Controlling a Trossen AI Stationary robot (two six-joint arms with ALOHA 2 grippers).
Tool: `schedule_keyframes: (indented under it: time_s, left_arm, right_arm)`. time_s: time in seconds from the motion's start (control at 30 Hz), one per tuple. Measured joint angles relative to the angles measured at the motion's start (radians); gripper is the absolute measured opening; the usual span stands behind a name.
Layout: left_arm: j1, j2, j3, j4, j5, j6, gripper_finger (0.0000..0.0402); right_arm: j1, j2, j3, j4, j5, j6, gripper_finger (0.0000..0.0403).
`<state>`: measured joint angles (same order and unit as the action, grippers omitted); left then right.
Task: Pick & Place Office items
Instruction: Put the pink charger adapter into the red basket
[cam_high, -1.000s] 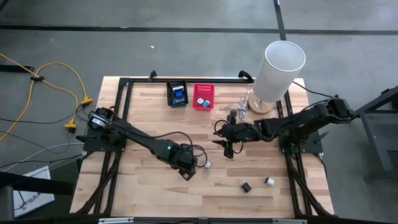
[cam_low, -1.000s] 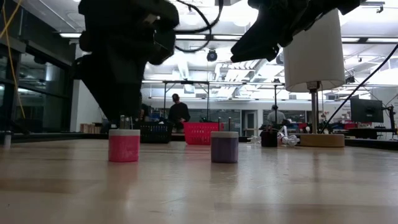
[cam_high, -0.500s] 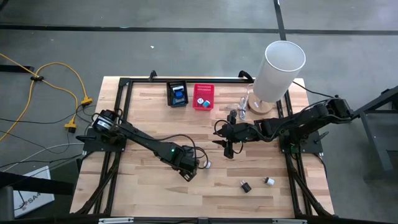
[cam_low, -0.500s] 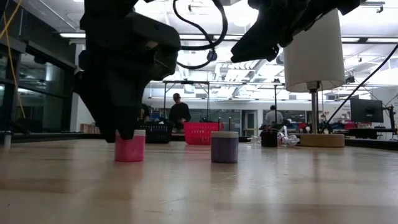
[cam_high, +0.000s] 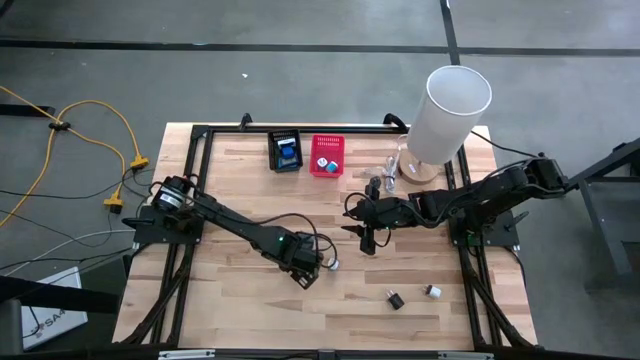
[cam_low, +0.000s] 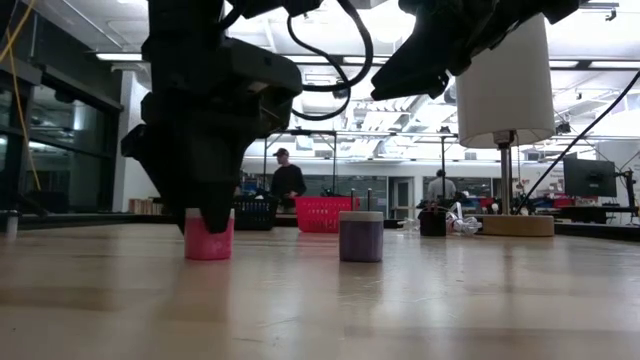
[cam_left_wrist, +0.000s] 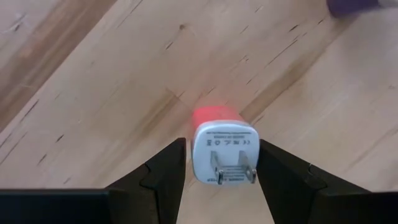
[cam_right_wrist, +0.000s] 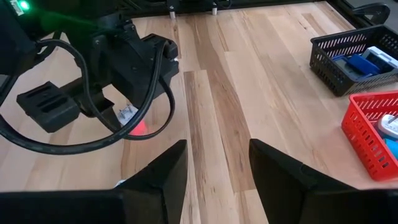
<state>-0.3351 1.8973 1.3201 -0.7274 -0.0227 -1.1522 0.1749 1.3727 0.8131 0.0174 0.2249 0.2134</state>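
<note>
two dark fingers (cam_left_wrist: 165, 177) of the left gripper (cam_left_wrist: 221, 174) stand parted on either side of a small charger plug (cam_left_wrist: 222, 152), a narrow gap each side, not quite touching it. it stands upright on the wooden table (cam_high: 240, 300), pink body below, white cap with two metal prongs on top. a purple plug (cam_low: 361, 236) stands near it. over mid-table the right gripper (cam_right_wrist: 217, 168) hangs with jaws apart, holding nothing. black basket (cam_high: 285, 151) and red basket (cam_high: 326, 155) sit along the far edge.
</note>
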Motion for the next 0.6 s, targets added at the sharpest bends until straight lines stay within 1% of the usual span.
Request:
schedule_keyframes:
  time_s: [0.6]
  left_arm:
    - [0.002, 0.0, 0.0, 0.0, -0.007, 0.005, 0.0181]
  right_arm:
    - [0.0, 0.0, 0.0, 0.0, 0.0, 0.0, 0.0159]
